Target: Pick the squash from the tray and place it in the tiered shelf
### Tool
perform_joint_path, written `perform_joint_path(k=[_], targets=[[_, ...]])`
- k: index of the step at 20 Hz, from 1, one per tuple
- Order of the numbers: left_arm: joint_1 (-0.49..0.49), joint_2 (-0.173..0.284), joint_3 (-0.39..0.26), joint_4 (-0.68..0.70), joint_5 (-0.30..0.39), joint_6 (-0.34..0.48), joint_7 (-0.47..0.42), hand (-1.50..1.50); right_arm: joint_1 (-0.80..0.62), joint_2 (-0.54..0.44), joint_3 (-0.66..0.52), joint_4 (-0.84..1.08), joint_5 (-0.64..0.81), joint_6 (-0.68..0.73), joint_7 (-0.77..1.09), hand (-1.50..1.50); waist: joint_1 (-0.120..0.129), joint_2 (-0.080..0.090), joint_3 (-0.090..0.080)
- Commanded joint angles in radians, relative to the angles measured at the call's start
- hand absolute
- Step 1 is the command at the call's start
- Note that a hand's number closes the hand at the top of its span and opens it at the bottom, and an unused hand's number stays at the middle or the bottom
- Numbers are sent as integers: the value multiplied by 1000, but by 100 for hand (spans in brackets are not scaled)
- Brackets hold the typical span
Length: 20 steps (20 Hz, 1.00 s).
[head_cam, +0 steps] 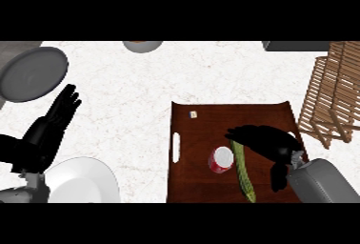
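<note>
The squash (245, 175) is a long thin green one lying lengthwise on the dark brown tray (211, 119), in its right half. My right hand (265, 141) hovers over the squash's far end, fingers stretched left across it and thumb pointing down to the squash's right. The fingers hide that end, and I see no curl round the squash. The wooden slatted tiered shelf (333, 95) stands just right of the tray at the view's right edge. At the left my left hand (55, 119) rests open, fingers up, away from the tray.
A red and white can (222, 159) stands on the tray right beside the squash's left side. A small white cube (193, 114) lies near the tray's far left. Left of the tray sit a white plate (81, 183) and a grey plate (32, 74); a bowl (143, 45) is at the back.
</note>
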Motion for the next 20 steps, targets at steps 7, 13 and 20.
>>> perform_joint_path(k=[7,13,20], targets=[[3,-28,24,-46,-30,-20,35,0,-42,66,-20,139,106,9,-69,-150,2,0,0],[-26,-53,4,-55,-45,-9,77,0,-6,69,-4,304,162,-154,-172,-150,4,1,0],[-42,-33,55,24,-25,-48,8,0,-8,112,-12,365,191,-181,-175,-150,4,2,0]])
